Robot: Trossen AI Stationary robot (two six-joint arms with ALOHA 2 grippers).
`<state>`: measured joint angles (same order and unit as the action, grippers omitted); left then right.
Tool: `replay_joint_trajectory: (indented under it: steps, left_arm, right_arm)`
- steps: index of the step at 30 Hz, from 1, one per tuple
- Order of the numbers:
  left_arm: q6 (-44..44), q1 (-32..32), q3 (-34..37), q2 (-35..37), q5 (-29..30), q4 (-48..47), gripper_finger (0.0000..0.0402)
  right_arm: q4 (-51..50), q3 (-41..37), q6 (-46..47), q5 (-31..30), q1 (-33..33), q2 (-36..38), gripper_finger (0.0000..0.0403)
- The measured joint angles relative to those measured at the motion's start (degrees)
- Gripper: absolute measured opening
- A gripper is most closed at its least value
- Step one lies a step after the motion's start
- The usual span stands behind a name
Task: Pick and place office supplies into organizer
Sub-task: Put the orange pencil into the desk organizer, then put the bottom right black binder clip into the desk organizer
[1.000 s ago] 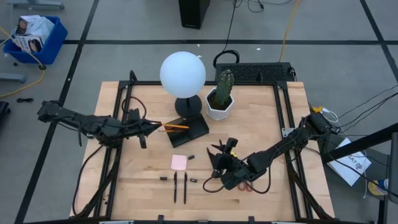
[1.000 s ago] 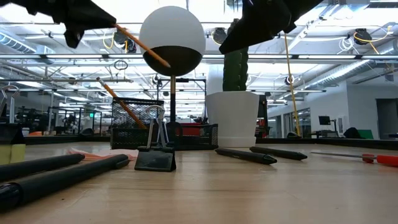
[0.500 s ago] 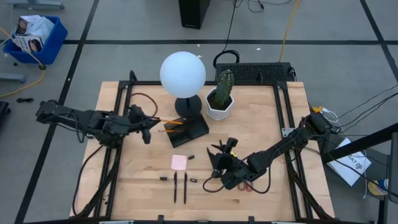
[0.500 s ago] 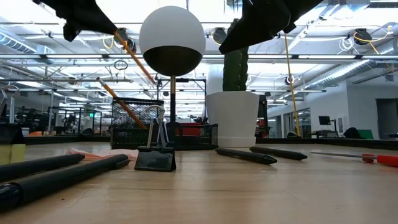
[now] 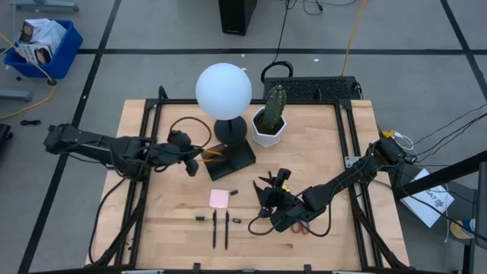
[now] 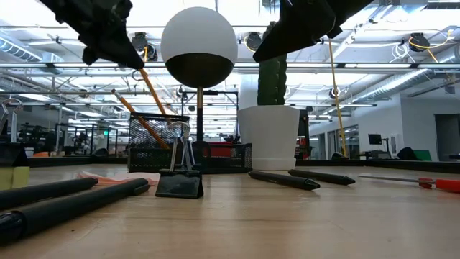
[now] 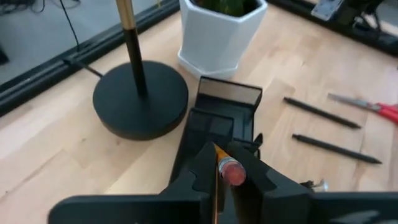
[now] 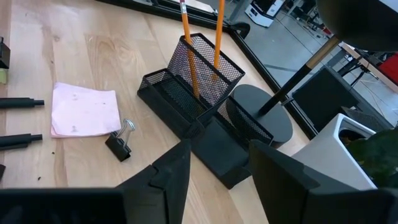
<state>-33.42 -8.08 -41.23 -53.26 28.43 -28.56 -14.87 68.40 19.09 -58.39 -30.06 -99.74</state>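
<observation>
From above, the left gripper (image 5: 194, 163) hangs just beside the black organizer (image 5: 230, 157), fingers pinching an orange pencil (image 5: 208, 153) whose tip reaches over the organizer's near end. The organizer sits against the round lamp base (image 5: 230, 129), with the white cactus pot (image 5: 268, 131) just beside that. Nearer the front of the wooden surface (image 5: 327, 144) lie the pink sticky-note pad (image 5: 219, 198), two black pens (image 5: 214, 228) side by side, and small dark clips (image 5: 200, 218) around them. The right gripper (image 5: 268, 199) hovers well above the table to the right of the pens, and the red-handled scissors (image 5: 301, 227) peek out under that arm. Down at surface level, the pencil (image 6: 153, 91) slants down from the left gripper (image 6: 108, 39) into the mesh organizer (image 6: 154, 140), alongside a second pencil (image 6: 133, 119) already leaning in it; a binder clip (image 6: 180, 180) stands in front, and pens (image 6: 284, 180) lie to the right. Through the left wrist, the fingers (image 7: 199, 168) are pressed on the pencil (image 7: 227, 169), pink eraser end up, right over the organizer (image 7: 224, 118). Through the right wrist, that gripper's fingers (image 8: 171, 171) are spread with nothing between them, looking toward the organizer (image 8: 199, 99), two pencils (image 8: 186, 46) standing in its mesh cup, the sticky pad (image 8: 86, 109) and a clip (image 8: 121, 144) near it.
</observation>
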Motion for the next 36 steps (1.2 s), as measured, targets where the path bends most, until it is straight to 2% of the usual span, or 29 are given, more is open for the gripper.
replay_joint_trajectory:
  steps: [5, 14, 20, 29, 33, 36]
  left_arm:
    - [-0.2, 1.1, 0.0, -3.1, -0.4, 0.1, 0.0029]
    - [-1.3, 3.1, 0.0, -7.2, -4.4, 0.2, 0.0052]
    - [-1.0, 3.2, 0.0, -8.3, -4.6, 1.9, 0.0044]
    - [0.3, 3.2, 0.0, -8.3, -4.6, 2.3, 0.0035]
    - [1.2, 3.1, 0.0, -8.2, -4.6, 2.3, 0.0035]
    - [1.8, 3.1, 0.0, -8.3, -4.9, 2.6, 0.0035]
  right_arm:
    - [0.0, 0.0, 0.0, 0.0, 0.0, 0.0, 0.0155]
    - [2.7, -2.8, 0.3, 0.2, 0.8, 0.0, 0.0155]
    - [7.8, -5.2, -1.8, 0.3, 1.0, 0.0, 0.0155]
    - [8.2, -5.4, -1.8, 1.7, 1.2, 0.0, 0.0155]
    - [8.4, -5.4, -2.2, 6.6, 1.4, 0.0, 0.0155]
    - [10.4, -5.4, -3.9, 12.8, 1.9, 0.0, 0.0155]
